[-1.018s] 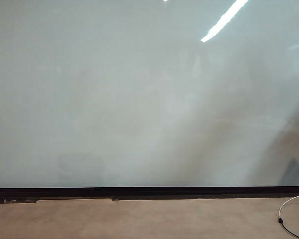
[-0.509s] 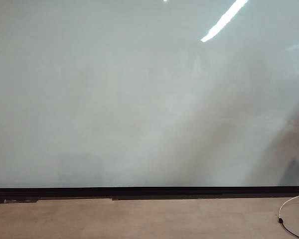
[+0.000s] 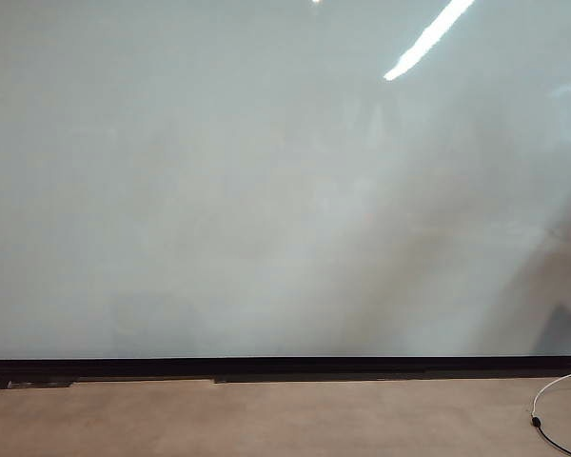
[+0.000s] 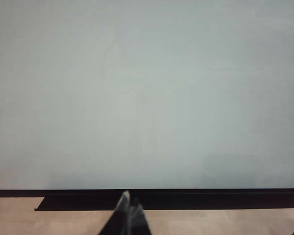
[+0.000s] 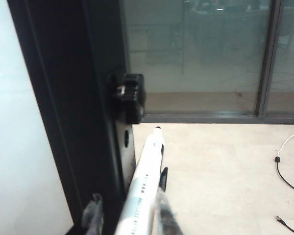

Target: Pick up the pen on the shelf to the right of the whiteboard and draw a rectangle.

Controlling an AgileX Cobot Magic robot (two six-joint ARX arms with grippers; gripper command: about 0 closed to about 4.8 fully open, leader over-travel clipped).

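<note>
The whiteboard (image 3: 266, 190) fills the exterior view, with a black bottom edge; neither gripper shows there. No rectangle is in view on it. In the right wrist view the white pen (image 5: 144, 181), with dark lettering and a black tip, points away beside the board's black side frame (image 5: 73, 122). My right gripper (image 5: 128, 198) is open around the barrel: one finger lies against it and the other stands a gap away. The shelf is hidden apart from a small black piece (image 5: 163, 178) by the pen. My left gripper (image 4: 130, 201) is shut and empty, low before the whiteboard (image 4: 147, 98).
A black knob clamp (image 5: 130, 98) juts from the frame just beyond the pen's tip. Glass partitions (image 5: 196, 49) stand behind. A white and black cable (image 5: 284, 166) lies on the beige floor (image 3: 266, 419) at the right.
</note>
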